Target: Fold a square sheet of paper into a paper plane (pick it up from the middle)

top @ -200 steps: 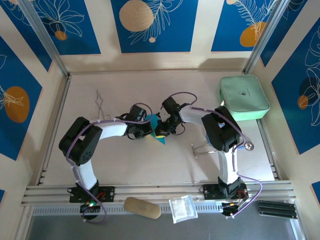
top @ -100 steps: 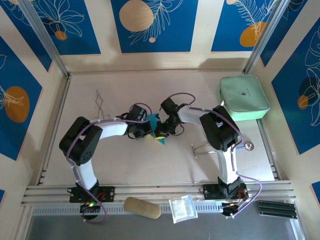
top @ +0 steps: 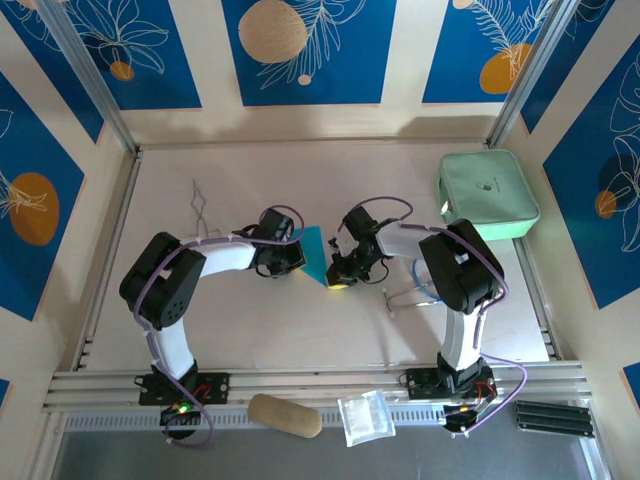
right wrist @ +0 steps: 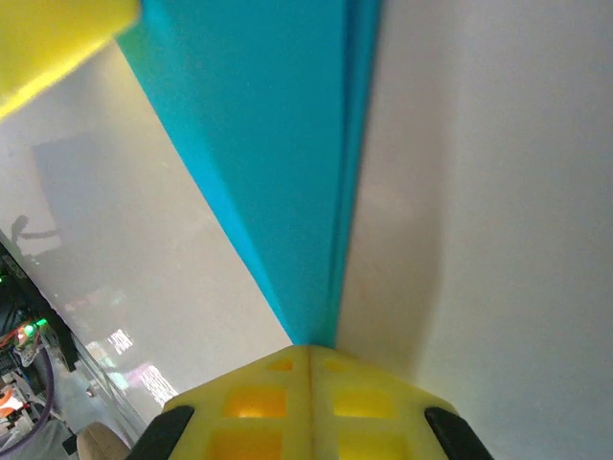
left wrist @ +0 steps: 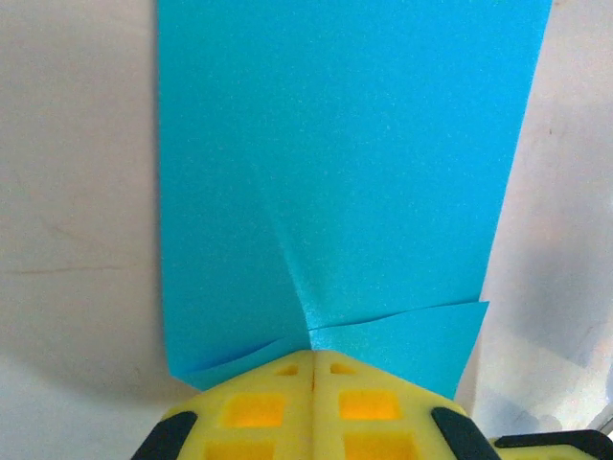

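Observation:
The square sheet of paper (top: 317, 254) is teal-blue and folded into a creased wedge, held just above the table's middle between both grippers. My left gripper (top: 292, 258) is shut on its left edge. In the left wrist view the sheet (left wrist: 335, 172) spreads wide, with a crease running into the closed yellow fingertips (left wrist: 259, 407). My right gripper (top: 340, 274) is shut on the narrow lower point. In the right wrist view the folded layers (right wrist: 287, 163) taper down into that gripper (right wrist: 308, 349), and a yellow finger (right wrist: 53, 38) of the left one shows at the top left.
A mint-green pouch (top: 487, 193) lies at the back right. A thin wire piece (top: 200, 208) lies at the back left and a metal tool (top: 405, 294) beside the right arm. On the front rail (top: 120, 385) lie a tan block (top: 285, 415), a clear bag (top: 365, 416) and a black strip (top: 553, 418).
My right gripper has swung down and to the right, away from the left one, sliding along the paper to its point. More teal paper now shows between the two. The left arm has barely moved.

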### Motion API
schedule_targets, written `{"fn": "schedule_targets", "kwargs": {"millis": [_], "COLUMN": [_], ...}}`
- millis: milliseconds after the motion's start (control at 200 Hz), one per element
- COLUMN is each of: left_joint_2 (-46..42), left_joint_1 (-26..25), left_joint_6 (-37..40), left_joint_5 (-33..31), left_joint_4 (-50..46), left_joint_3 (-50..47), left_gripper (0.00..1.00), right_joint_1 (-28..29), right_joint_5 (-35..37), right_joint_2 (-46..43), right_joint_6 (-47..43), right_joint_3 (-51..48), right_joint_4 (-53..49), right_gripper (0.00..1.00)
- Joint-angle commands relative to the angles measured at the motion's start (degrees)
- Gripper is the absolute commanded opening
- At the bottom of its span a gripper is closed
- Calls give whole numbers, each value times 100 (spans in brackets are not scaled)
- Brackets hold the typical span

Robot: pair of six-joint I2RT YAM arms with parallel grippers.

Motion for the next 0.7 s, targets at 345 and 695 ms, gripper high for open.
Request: {"fn": "schedule_targets", "kwargs": {"millis": [345, 695], "left_joint_2": [228, 155], "left_joint_1": [109, 125], "left_joint_6": [-45, 300], "left_joint_5": [52, 147], "left_joint_4": [-279, 3], "left_joint_3": [-55, -143], "left_gripper": [5, 7], "right_joint_1": [158, 311], "right_joint_5": [175, 876], "right_joint_2": [-76, 525], "right_joint_6": [110, 77], "right_joint_3": [674, 716], "right_joint_4": [-155, -345], "right_gripper": [0, 0]}}
